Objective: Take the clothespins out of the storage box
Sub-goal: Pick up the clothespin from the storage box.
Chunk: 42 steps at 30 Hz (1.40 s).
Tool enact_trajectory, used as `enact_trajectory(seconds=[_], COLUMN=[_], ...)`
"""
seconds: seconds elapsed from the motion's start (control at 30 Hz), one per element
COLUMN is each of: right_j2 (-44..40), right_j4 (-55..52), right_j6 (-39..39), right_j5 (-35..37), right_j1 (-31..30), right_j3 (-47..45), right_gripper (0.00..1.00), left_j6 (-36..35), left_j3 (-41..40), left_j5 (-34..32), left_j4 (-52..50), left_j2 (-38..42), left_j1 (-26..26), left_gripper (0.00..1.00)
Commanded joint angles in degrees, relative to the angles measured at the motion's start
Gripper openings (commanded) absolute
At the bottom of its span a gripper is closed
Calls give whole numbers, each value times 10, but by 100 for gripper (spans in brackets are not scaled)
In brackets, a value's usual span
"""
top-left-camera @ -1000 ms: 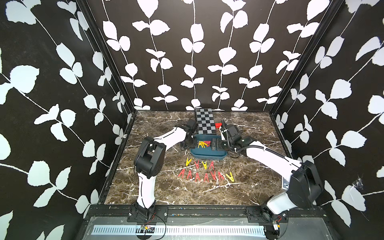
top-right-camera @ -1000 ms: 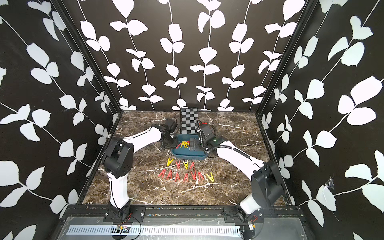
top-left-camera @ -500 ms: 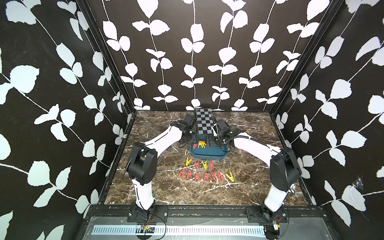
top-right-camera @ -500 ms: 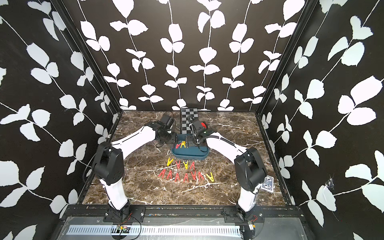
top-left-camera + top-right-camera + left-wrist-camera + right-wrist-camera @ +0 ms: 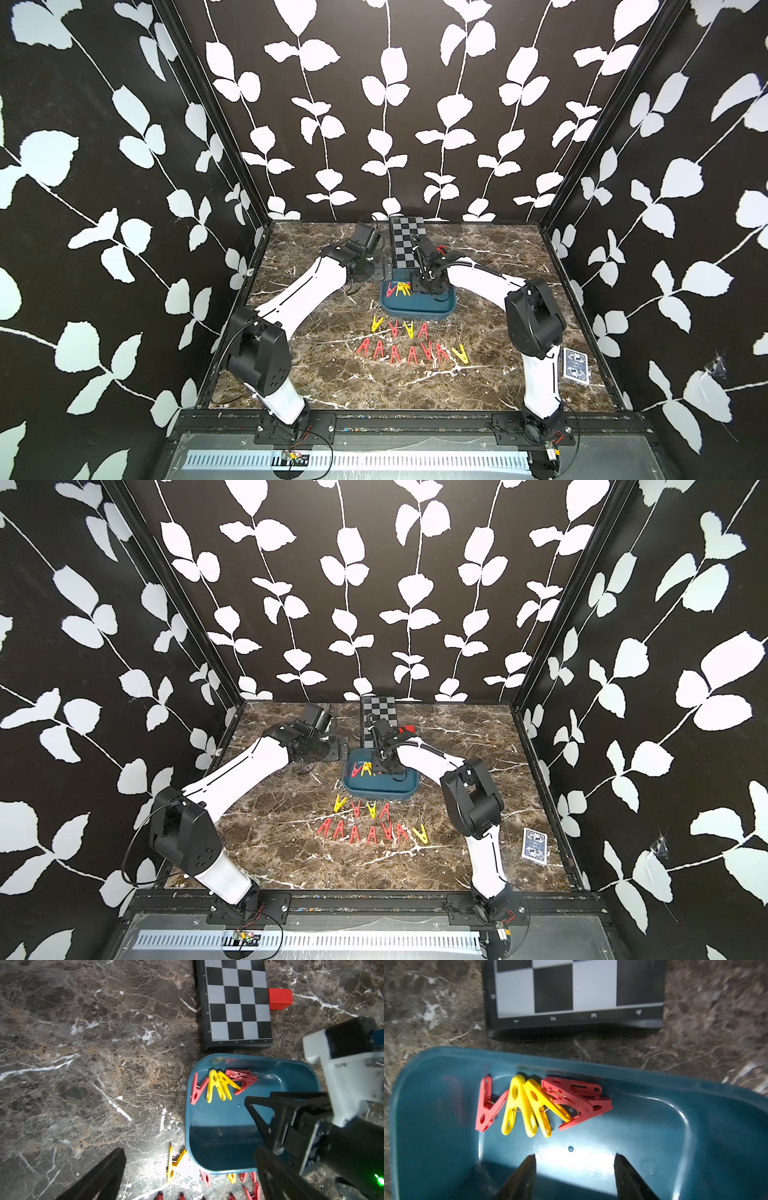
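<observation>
**Fig.** Bimanual cell w/ brown marble worktop (image 5: 332, 386). The shallow teal-blue plastic storage box (image 5: 415, 312) sits mid-worktop, its far wall just short of a black-and-grey checkered board (image 5: 409, 243). Approx. five red and yellow plastic clothespins (image 5: 398, 289) lie bunched in the box's far-left corner, touching and partly overlapping. The rest of the box floor (image 5: 654, 1126) is bare.

**(a)** Right tool (image 5: 575, 1156): inside the box, jaws part-spread w/ nothing btwn them, fingertips over bare floor. The clothespins (image 5: 533, 1105) lie ahead of the tips, toward the far wall, and clear of both fingers. In both top views they sit to the tool's left, near but not touching.

**(b)** Left tool (image 5: 190, 1151): jaws at their widest, empty. It hangs by the box's left wall. In the left wrist view its two fingers frame that wall, and the boxed clothespins (image 5: 220, 1084) lie beyond the tips, well apart. Height above the worktop cannot be told.

**(c)** More clothespins (image 5: 370, 823) lie flat on the worktop in two rows just in front of the box, mostly red w/ a few yellow.

**(d)** Misc.: a small red rectangular block (image 5: 279, 998) sits against the board's right edge. A blue-backed card deck (image 5: 575, 365) lies by the worktop's right edge, well apart from the box.
</observation>
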<state>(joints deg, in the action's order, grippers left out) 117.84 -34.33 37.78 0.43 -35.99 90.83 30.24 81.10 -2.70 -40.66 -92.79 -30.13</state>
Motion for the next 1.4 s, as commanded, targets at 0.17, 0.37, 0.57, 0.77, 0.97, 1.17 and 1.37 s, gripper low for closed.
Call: enact_trajectory(seconds=[0.17, 0.37, 0.57, 0.77, 0.97, 1.17, 1.37], right_j2=[41, 58, 69, 50, 30, 35, 38], right_j4=[-24, -25, -34, -30, -16, -17, -12], right_j6=[46, 63, 71, 72, 71, 72, 84], right_j5=[8, 31, 49, 56, 61, 53, 32], right_j1=[2, 3, 9, 22, 26, 27, 32], right_j3=[39, 48, 52, 19, -8, -5, -8], right_gripper=[58, 57, 50, 47, 42, 33, 16], left_j6=[1, 2, 3, 7, 8, 10, 8], left_j3=[-35, -46, -49, -52, -52, -52, -52], left_j5=[6, 14, 18, 24, 27, 31, 28], left_j4=[1, 4, 9, 13, 17, 20, 16], left_j2=[50, 57, 61, 62, 58, 56, 60], left_j1=[22, 28, 28, 28, 29, 28, 29], left_gripper=[99, 99, 99, 99, 99, 99, 99])
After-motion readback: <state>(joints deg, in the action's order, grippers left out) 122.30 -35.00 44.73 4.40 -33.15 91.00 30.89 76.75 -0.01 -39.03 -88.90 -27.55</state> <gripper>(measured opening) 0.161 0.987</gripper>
